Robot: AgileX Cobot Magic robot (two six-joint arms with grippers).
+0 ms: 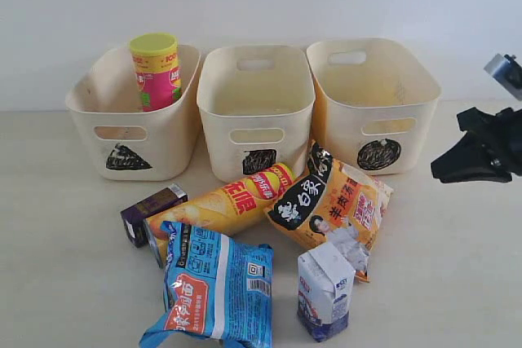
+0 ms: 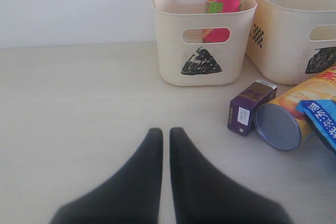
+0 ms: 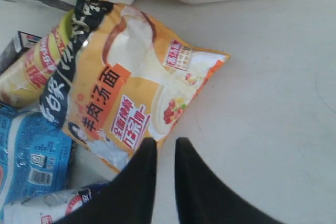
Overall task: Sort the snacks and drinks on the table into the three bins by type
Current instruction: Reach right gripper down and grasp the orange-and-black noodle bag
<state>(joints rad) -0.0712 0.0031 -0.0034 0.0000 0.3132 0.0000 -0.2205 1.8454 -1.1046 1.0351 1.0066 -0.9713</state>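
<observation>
The pink chip tube [image 1: 157,71] stands upright in the left bin [image 1: 86,107]. No snack or drink shows in the middle bin [image 1: 220,132] or the right bin [image 1: 342,132]. In front of them the yellow-orange tube [image 1: 224,205] lies on its side, with the dark purple carton [image 1: 151,211] at its left end. The orange-black bag [image 1: 334,201], the blue bag [image 1: 216,287] and the white-and-blue carton [image 1: 326,291] lie nearer the front. My right gripper [image 1: 436,174] hovers right of the orange-black bag [image 3: 126,82], slightly open and empty [image 3: 165,140]. My left gripper [image 2: 166,129] is shut over bare table, left of the purple carton [image 2: 249,106].
Each bin carries a black scribbled label on its front. The tabletop [image 1: 65,283] is pale wood and a white wall stands behind the bins. The left arm is out of the exterior view.
</observation>
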